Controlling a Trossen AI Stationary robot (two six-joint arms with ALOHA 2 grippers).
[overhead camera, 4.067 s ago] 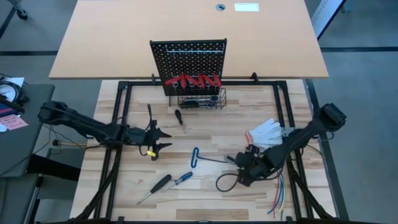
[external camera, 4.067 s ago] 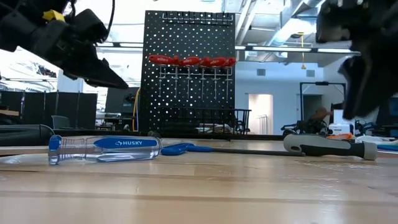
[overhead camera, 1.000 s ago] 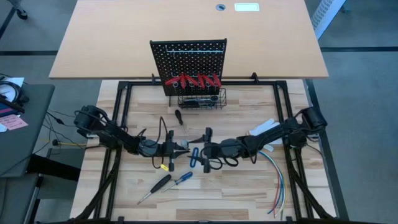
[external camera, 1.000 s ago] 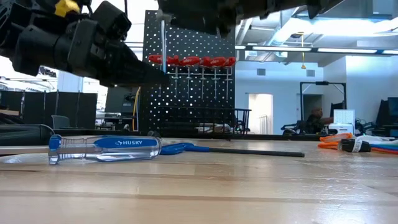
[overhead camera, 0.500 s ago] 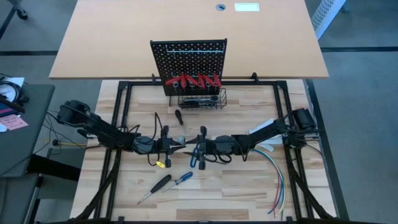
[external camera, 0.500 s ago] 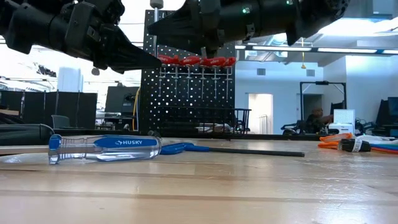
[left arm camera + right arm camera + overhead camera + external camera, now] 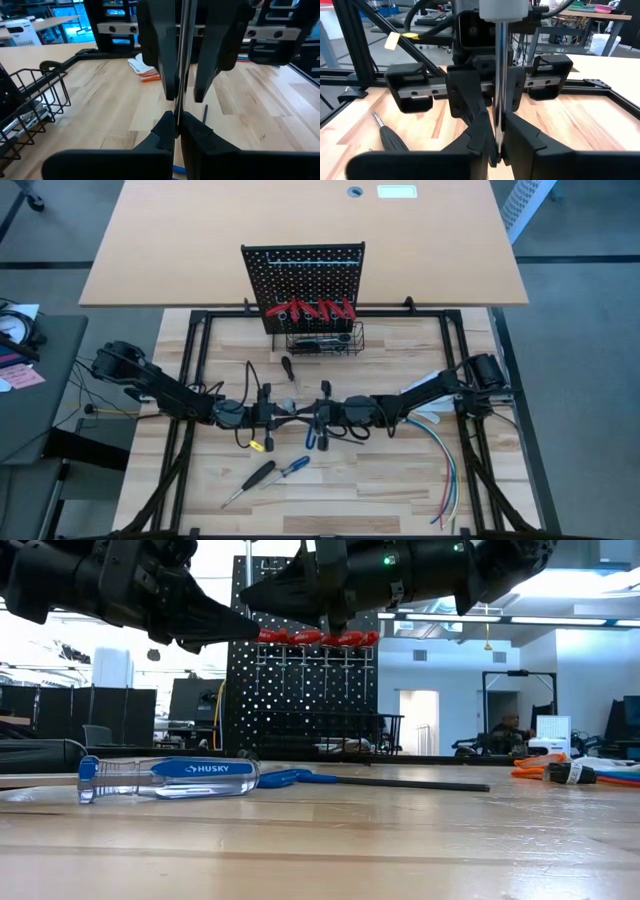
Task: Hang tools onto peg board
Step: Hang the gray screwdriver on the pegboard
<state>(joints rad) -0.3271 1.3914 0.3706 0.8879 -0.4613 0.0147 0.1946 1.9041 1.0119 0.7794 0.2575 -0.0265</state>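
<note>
My two grippers meet above the middle of the table. Between them stands a screwdriver (image 7: 499, 75) with a thin metal shaft and a pale handle (image 7: 502, 9) on top. My left gripper (image 7: 290, 413) is shut on the shaft. My right gripper (image 7: 306, 413) faces it, with its fingers closed in on the same shaft. Behind them stands the black peg board (image 7: 303, 265), with red-handled tools (image 7: 310, 638) hanging on it and a wire basket (image 7: 323, 340) at its base. My left gripper pinches the bare metal shaft (image 7: 178, 120) between its two fingers. The fingers come level from the table's left and lie across the shaft. The screwdriver stands upright, clear of the table. My right gripper has its two fingers on either side of the same shaft (image 7: 498, 135), pinching it. The fingers come level from the table's right, across the shaft. In the low view its fingertips (image 7: 250, 590) sit a little higher than those of my left gripper (image 7: 250, 628).
On the table lie a blue hex key (image 7: 312, 432), a blue-and-clear screwdriver (image 7: 165, 778), a black-handled screwdriver (image 7: 255, 478) and a small dark screwdriver (image 7: 288, 368). A bundle of coloured wires (image 7: 445, 470) lies at the right, and a white and orange thing (image 7: 142, 67) beyond it.
My left gripper has risen a little and closed on the upright screwdriver. My right gripper has risen and moved toward the table's left edge, until it faces my left gripper tip to tip at the shaft.
</note>
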